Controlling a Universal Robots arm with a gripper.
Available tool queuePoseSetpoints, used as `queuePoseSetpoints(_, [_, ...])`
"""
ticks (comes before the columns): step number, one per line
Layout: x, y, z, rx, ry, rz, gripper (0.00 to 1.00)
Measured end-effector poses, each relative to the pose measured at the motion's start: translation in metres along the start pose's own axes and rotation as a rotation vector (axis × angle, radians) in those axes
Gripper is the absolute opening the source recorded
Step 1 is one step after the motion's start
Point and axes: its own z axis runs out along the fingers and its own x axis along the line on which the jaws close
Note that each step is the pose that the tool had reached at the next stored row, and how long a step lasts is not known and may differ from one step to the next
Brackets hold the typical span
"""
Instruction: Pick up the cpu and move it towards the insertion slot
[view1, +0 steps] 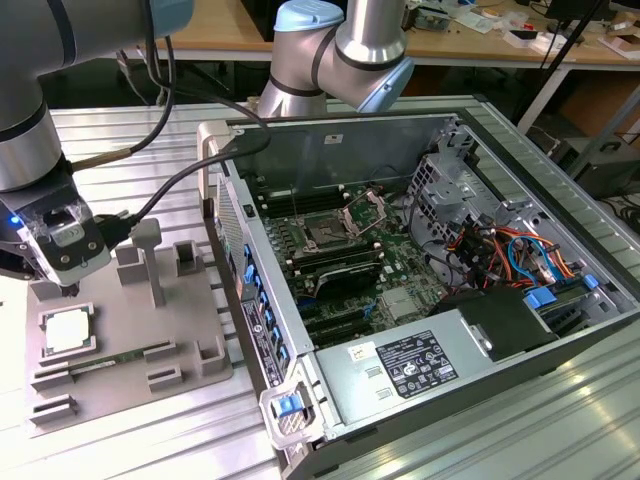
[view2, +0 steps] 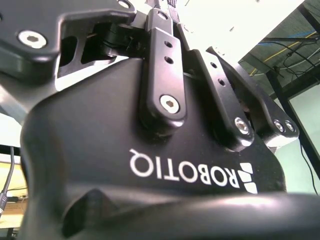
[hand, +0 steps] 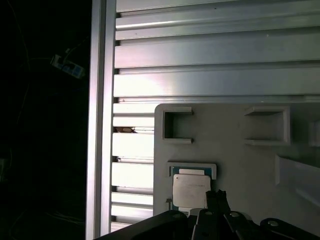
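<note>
The cpu (hand: 190, 190) lies in its grey tray (hand: 235, 160), one corner hidden behind the end effector (hand: 216, 196) in the first wrist view. The end effector hangs just above, seemingly clear. It is closed, holding nothing.

Exterior view: high over counter (view1: 150, 140), sharing cpu (view1: 68, 331) with close, downward first wrist view; second wrist view upward along claw (view2: 165, 10).

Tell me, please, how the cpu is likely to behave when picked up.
The cpu looks thin, flat, metal-topped, so probably stiff and light. Its smooth top may be slippery. Seated in a recess of the grey holder, it likely won't slide if pushed.
</note>
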Motion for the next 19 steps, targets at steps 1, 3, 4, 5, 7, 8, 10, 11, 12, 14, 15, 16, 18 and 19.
queuePoseSetpoints(1, [0.0000, 0.0000, 0.0001, 0.0000, 0.0000, 0.000, 0.11])
queuePoseSetpoints(3, [0.0001, 0.0000, 0.0005, 0.0000, 0.0000, 0.000, 0.11])
queuePoseSetpoints(4, [0.0003, 0.0000, 0.0009, 0.0000, 0.0000, 0.000, 0.11])
queuePoseSetpoints(5, [0.0004, -0.0001, 0.0019, 0.0000, -0.0001, 0.000, 0.11])
queuePoseSetpoints(7, [0.0017, -0.0002, 0.0063, -0.0001, -0.0002, 0.000, 0.11])
queuePoseSetpoints(8, [0.0025, -0.0011, 0.0080, 0.0001, 0.0001, 0.000, 0.11])
queuePoseSetpoints(10, [0.0025, -0.0012, 0.0084, 0.0000, -0.0001, 0.000, 0.11])
queuePoseSetpoints(11, [0.0025, -0.0012, 0.0085, 0.0000, 0.0000, 0.000, 0.11])
queuePoseSetpoints(12, [0.0025, -0.0013, 0.0087, 0.0000, 0.0000, 0.000, 0.11])
queuePoseSetpoints(14, [0.0025, -0.0013, 0.0091, 0.0000, -0.0001, 0.000, 0.11])
queuePoseSetpoints(15, [0.0025, -0.0013, 0.0094, 0.0000, 0.0000, 0.000, 0.11])
queuePoseSetpoints(16, [0.0025, -0.0013, 0.0096, 0.0000, -0.0001, 0.000, 0.11])
queuePoseSetpoints(18, [0.0025, -0.0013, 0.0099, 0.0001, 0.0000, 0.000, 0.11])
queuePoseSetpoints(19, [0.0025, -0.0013, 0.0101, 0.0000, 0.0000, 0.000, 0.11])
